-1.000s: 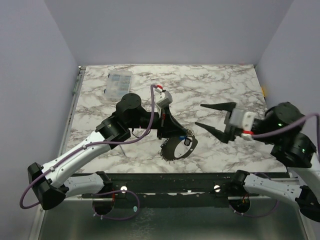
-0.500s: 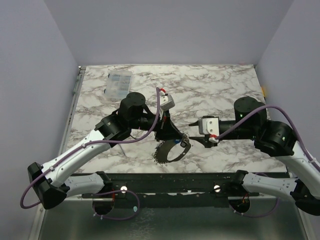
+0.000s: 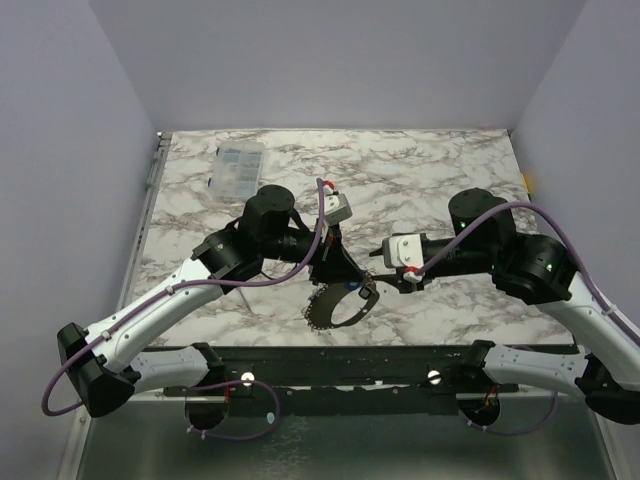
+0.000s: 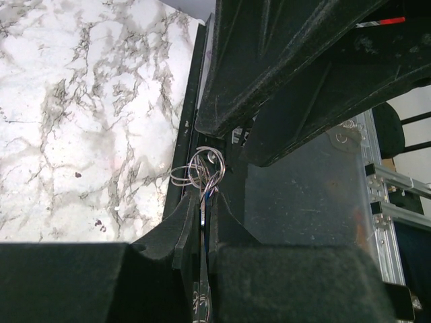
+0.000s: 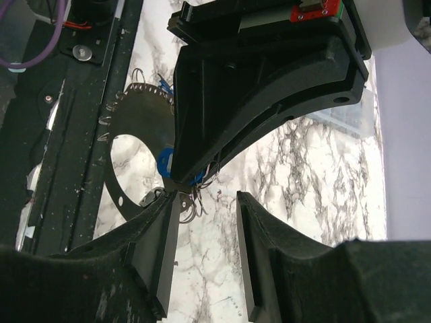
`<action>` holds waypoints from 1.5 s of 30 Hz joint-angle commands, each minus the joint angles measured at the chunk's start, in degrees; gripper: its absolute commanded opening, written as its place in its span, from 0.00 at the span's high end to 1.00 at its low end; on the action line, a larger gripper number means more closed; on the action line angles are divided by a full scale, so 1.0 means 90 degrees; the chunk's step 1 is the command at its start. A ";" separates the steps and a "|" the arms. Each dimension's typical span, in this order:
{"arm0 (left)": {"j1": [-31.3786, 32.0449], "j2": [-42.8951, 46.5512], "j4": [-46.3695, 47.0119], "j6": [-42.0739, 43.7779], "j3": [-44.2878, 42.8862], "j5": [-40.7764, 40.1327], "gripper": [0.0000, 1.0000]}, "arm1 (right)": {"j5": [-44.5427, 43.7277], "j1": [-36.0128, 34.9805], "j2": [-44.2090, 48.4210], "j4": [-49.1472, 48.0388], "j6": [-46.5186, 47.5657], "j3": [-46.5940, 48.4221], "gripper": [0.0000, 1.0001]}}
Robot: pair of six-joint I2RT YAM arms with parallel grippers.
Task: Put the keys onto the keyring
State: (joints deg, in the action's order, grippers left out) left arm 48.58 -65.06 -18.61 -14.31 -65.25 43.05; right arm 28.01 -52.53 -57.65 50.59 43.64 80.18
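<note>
Left end effector (image 3: pixel 348 282): clamped shut on the keyring's rim.
Keyring (image 3: pixel 335 306): held up near the front edge of the counter (image 3: pixel 440 170), blue key (image 5: pixel 164 161) at the grip.
Right end effector (image 5: pixel 205 202): fingers apart, tips beside that key.

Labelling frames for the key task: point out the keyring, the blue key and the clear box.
keyring (image 5: pixel 138 111): right wrist view, top of its dark band.
blue key (image 5: pixel 165 161): right wrist view, its plastic head.
clear box (image 3: pixel 238 168): top view, lid centre.
</note>
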 commanded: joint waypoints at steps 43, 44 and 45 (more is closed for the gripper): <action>-0.0020 0.0148 0.0020 0.0090 -0.0273 0.0385 1.00 | 0.0082 -0.0017 -0.0105 -0.0219 0.0228 -0.0424 0.99; -0.0017 0.0148 0.0010 0.0093 -0.0283 0.0391 1.00 | 0.0074 -0.0022 -0.0057 -0.0263 0.0254 -0.0444 0.99; -0.0019 0.0156 -0.0002 0.0109 -0.0309 0.0397 1.00 | 0.0047 -0.0016 0.0017 -0.0326 0.0258 -0.0472 0.99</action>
State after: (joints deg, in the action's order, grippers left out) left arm 48.34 -64.84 -19.46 -13.89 -65.25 44.23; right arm 28.45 -52.56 -59.07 50.30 45.10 76.97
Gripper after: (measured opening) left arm 0.083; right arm 0.021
